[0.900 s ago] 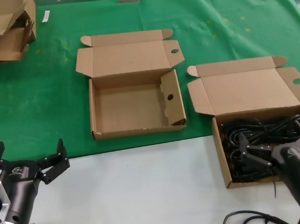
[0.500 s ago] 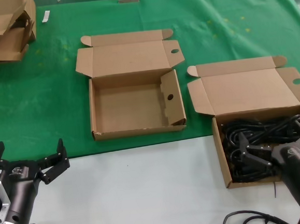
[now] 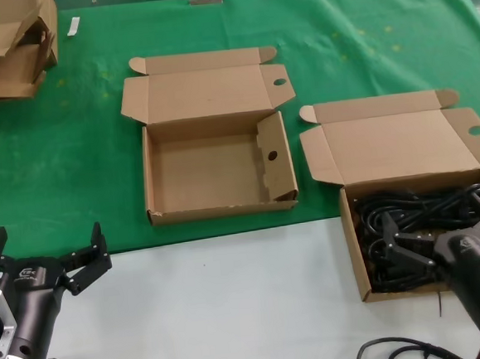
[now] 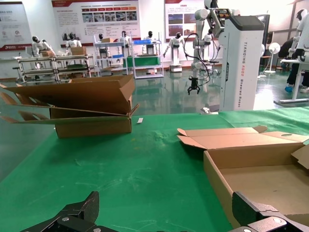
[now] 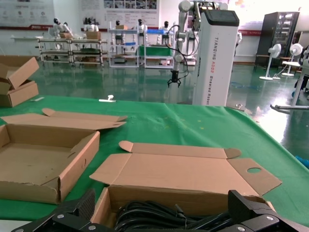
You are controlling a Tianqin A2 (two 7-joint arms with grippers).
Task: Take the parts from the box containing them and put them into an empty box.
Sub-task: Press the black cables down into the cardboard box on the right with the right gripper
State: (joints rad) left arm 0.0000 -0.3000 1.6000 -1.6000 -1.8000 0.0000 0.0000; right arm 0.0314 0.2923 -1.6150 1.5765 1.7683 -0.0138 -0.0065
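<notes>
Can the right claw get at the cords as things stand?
Probably yes. The right claw hangs open directly over the cords in the wider box, whose lid flap is folded back. Nothing covers them. The left claw waits far off.

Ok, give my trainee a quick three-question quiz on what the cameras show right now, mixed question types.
1. True or false: the squarer box on the green cloth already holds a cord.
2. Multiple choice: the right gripper is (A) over the white surface beside the squarer box, (B) over the wider box of black cords with jaws open, (C) at the flattened cardboard stack.
3. Short answer: where is the left gripper, and how do its jaws stand?

Key
1. False; it is empty.
2. B.
3. Over the white surface near the cloth's front edge, apart from both boxes, jaws open and holding nothing.
</notes>
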